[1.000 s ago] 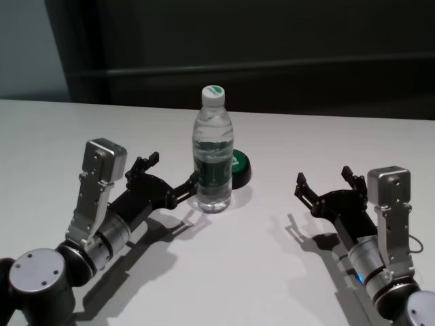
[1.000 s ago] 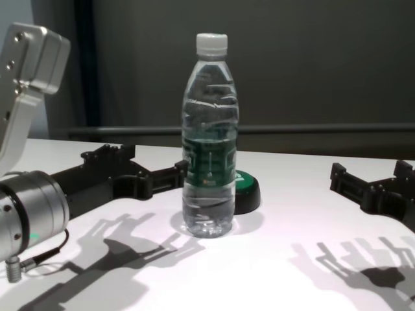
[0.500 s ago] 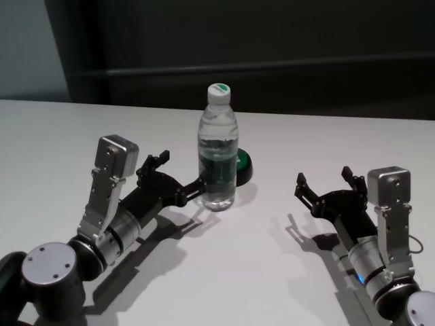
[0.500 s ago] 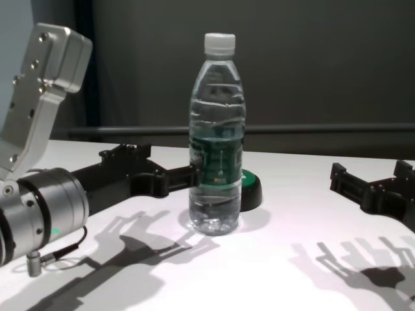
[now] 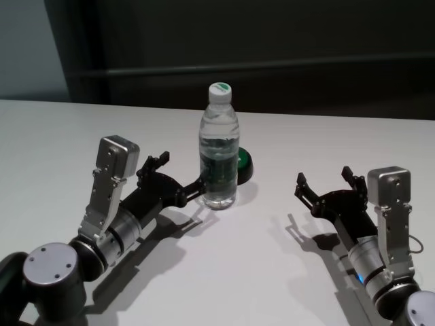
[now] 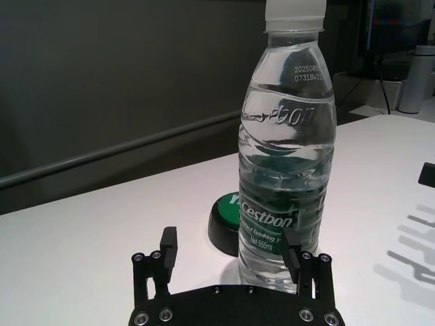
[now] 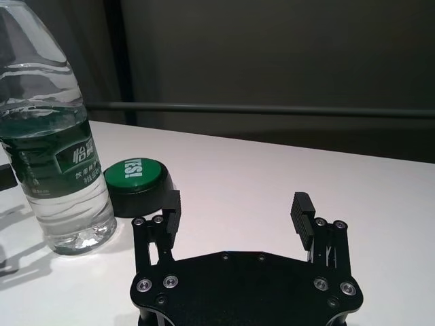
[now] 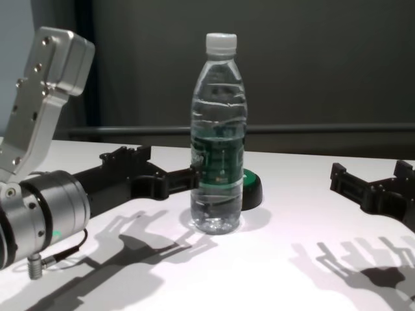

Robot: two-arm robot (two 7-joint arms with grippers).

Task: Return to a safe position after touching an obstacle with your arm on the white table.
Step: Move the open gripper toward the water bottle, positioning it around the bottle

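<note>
**Left finger against the bottle, contact made, retreat still to come**

The obstacle, a clear water bottle with a white cap and green label band, stands upright on the white table, directly ahead of the left gripper and touching one of its fingertips at label height. The left gripper is spread open and holds nothing; in the left wrist view the bottle sits in front of one finger, not between the pair. Just behind the bottle, on the far side from that gripper, lies a low black puck with a green top, touching or nearly touching the bottle's base.

Compared with a second ago, the bottle has slid away from the left arm toward the puck, and the left arm has reached further forward with its wrist housing raised. Over the last half second almost nothing moves: bottle and finger hold nearly the same places. I judge that the push has ended and the touch is done, so what remains is the withdrawal. Drawing straight back along the finger's line should free it without tipping the bottle.

The right gripper rests well apart on the other side, open and empty, in the same place in all three head views.
</note>
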